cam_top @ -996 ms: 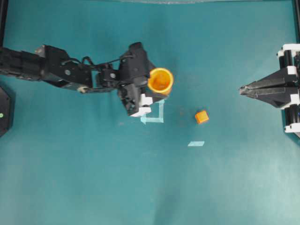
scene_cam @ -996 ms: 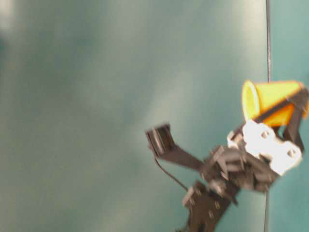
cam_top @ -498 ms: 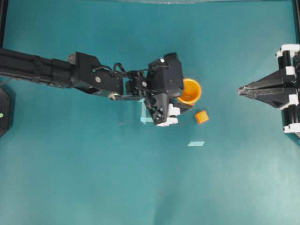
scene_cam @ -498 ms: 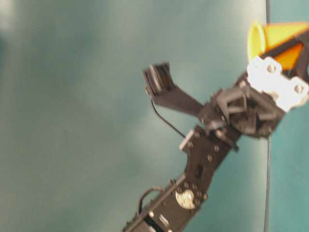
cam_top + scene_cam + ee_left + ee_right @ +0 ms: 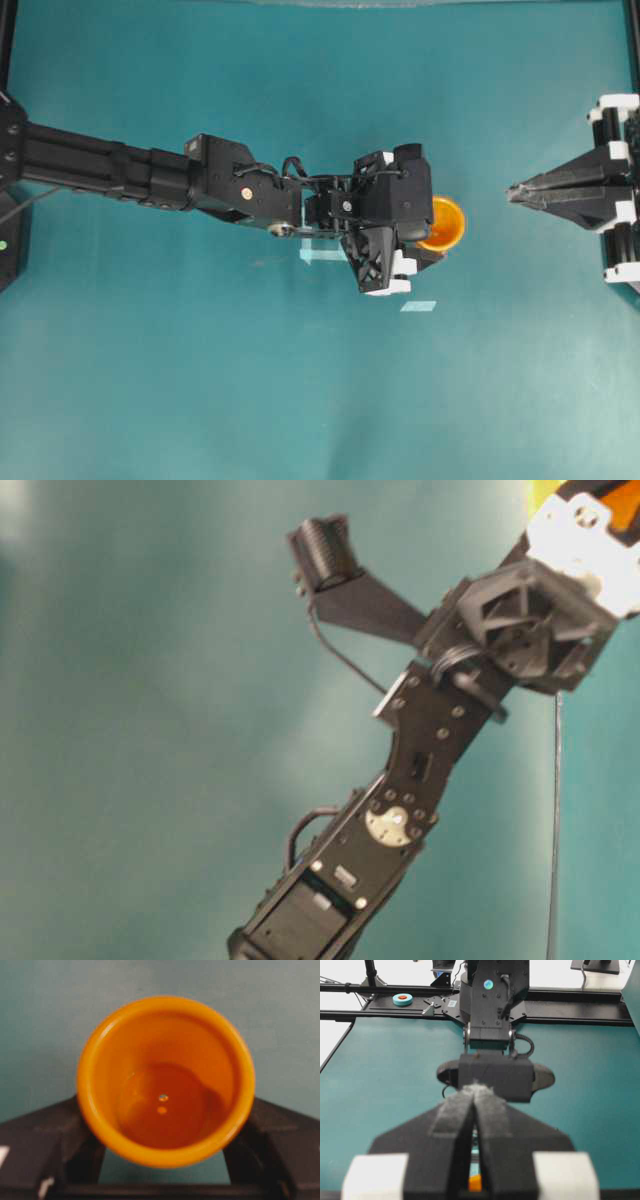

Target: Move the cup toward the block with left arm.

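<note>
Cup (image 5: 165, 1080) interior seen from wrist and overhead

A robotics lab: a teal tabletop (image 5: 200, 380) in a black frame (image 5: 560, 1010), monitor stands (image 5: 595, 966) on white benches behind.

Block hidden beneath left arm (image 5: 250, 185); cup (image 5: 545, 490) cropped at top edge.

Left arm (image 5: 150, 175) stretched farther right past the tape square (image 5: 322, 254), cup (image 5: 441, 223) carried along in left gripper (image 5: 425, 240), block now hidden beneath.
</note>
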Motion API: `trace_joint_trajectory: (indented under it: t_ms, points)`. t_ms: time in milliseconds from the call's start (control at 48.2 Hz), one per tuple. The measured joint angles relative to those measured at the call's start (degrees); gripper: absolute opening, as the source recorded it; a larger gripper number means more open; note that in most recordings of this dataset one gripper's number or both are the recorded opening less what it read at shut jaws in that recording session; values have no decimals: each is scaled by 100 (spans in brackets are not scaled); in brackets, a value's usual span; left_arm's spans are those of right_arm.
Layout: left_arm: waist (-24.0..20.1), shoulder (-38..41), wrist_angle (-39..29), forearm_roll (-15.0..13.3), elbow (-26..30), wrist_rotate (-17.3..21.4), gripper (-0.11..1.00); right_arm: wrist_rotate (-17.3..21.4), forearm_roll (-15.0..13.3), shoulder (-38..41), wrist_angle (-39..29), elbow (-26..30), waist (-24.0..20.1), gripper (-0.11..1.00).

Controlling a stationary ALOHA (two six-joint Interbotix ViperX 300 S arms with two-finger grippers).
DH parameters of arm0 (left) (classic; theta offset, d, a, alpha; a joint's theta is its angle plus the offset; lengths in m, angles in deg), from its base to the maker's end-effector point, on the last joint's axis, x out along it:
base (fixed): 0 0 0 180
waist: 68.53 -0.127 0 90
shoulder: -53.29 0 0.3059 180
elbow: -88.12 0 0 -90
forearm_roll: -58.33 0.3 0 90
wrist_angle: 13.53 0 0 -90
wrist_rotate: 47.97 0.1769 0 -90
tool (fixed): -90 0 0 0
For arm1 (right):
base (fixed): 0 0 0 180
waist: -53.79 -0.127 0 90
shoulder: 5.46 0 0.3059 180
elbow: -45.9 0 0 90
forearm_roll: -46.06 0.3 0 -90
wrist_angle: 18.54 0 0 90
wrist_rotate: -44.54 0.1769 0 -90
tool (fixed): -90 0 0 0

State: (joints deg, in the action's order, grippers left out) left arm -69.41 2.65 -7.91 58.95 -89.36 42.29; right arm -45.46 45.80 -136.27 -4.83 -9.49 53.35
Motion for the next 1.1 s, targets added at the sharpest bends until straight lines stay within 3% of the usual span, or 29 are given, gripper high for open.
trace_joint_trajectory:
  t_ms: [1100]
  points:
    - [0,9,-70,44,79,0,61,0,-9,35,0,0,0,0]
